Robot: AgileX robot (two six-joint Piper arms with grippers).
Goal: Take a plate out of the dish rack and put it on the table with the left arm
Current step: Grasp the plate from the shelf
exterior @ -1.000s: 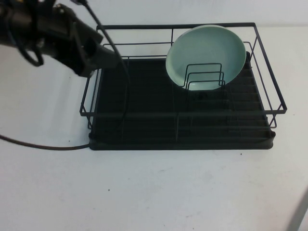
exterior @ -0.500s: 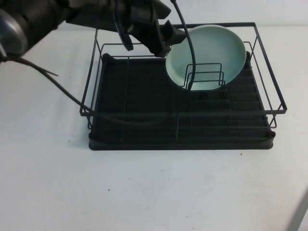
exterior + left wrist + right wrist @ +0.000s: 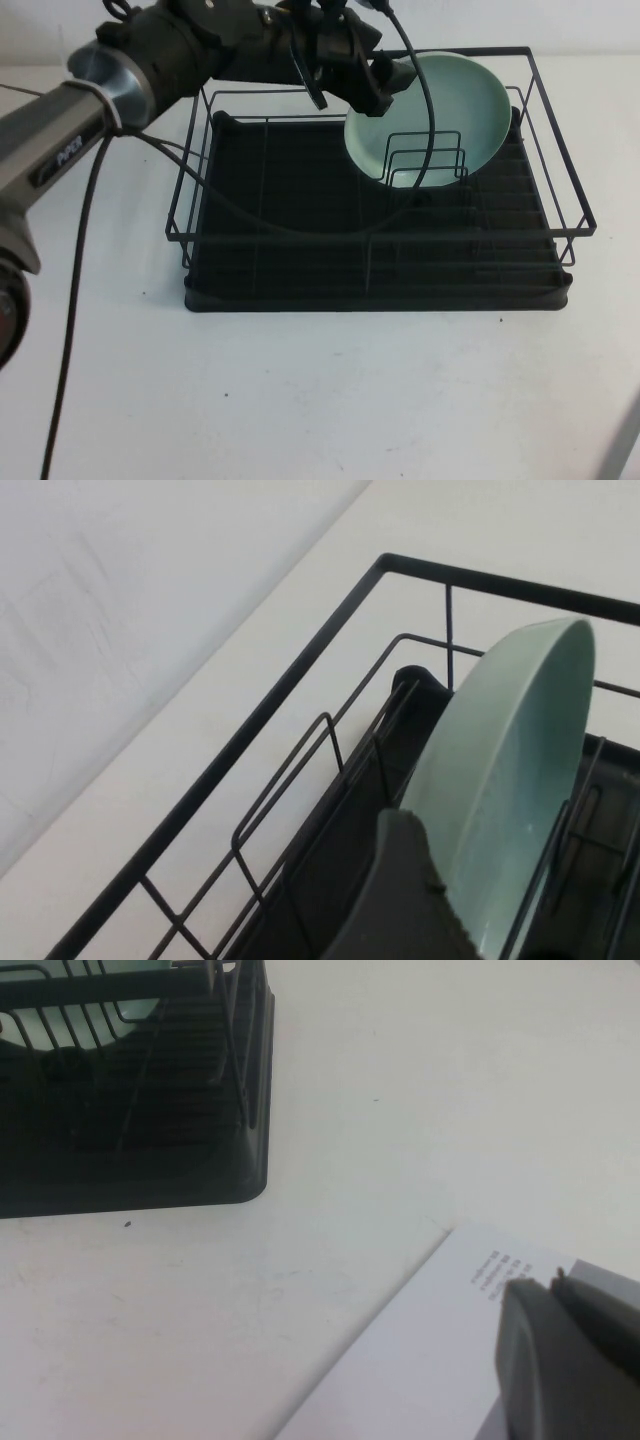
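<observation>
Left gripper [image 3: 392, 78] is positioned at the upright plate [image 3: 440, 110] rim in rack [image 3: 560, 180], finger state undetermined; right gripper [image 3: 570, 1360] is parked over table [image 3: 400, 1110]

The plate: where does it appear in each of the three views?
High view: the plate stands on edge in the far right part of the dish rack, with the left gripper at its left rim.
Left wrist view: the plate is edge-on, right of centre.
Right wrist view: a pale sliver behind the rack wires; the right gripper is over the table.
Shared landmark: the rack.
</observation>
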